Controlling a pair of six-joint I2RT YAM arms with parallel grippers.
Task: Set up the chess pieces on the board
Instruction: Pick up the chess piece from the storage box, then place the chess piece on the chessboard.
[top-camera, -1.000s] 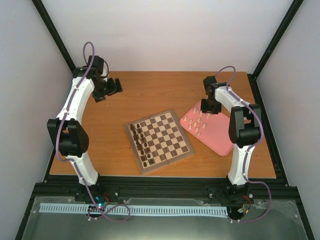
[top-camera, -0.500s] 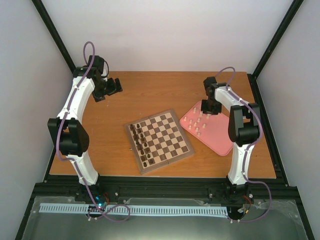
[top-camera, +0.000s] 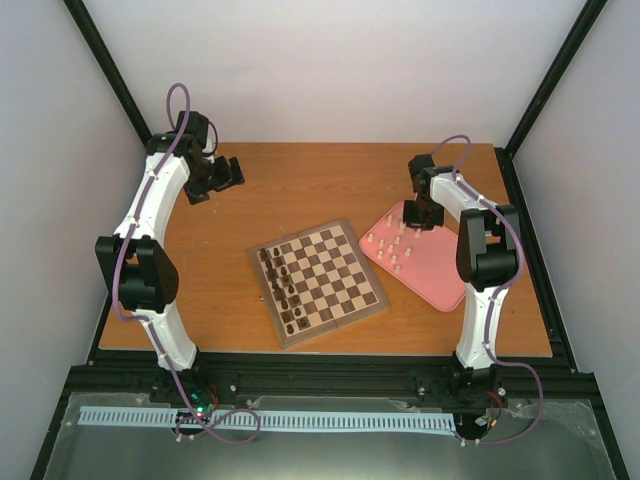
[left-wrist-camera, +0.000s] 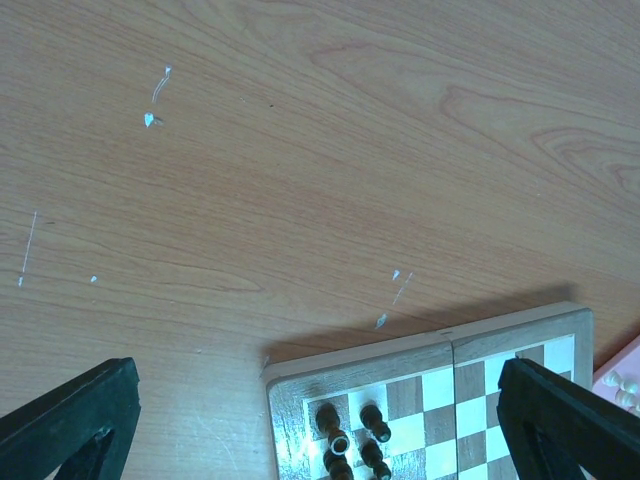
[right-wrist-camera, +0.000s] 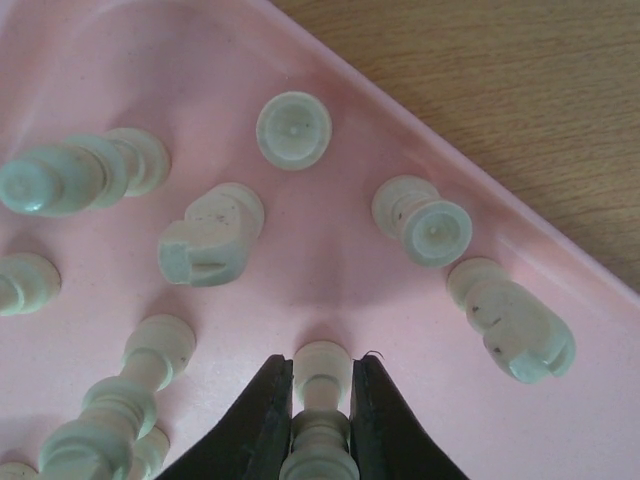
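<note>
right gripper (right-wrist-camera: 322, 372) is down in the pink rounded rectangular tray (right-wrist-camera: 90, 60), fingers pinching one pale cream chess piece (right-wrist-camera: 322, 362) near the tray's edge. other pale cream chess pieces (right-wrist-camera: 212, 235) are scattered around it on the tray. square wooden chessboard with dark and tan checks (top-camera: 318, 281) sits just left of the tray, dark brown chess pieces (top-camera: 280, 285) along its left side. left gripper (top-camera: 225, 176) hangs over the wooden table (left-wrist-camera: 300, 150) at far left, fingers spread wide.

Robot lab test cell, plain white panels (top-camera: 330, 70) on three sides, black frame struts (top-camera: 105, 60) in upper corners, wooden table (top-camera: 300, 190) at centre, black mounting rail (top-camera: 330, 378) along the bottom.
</note>
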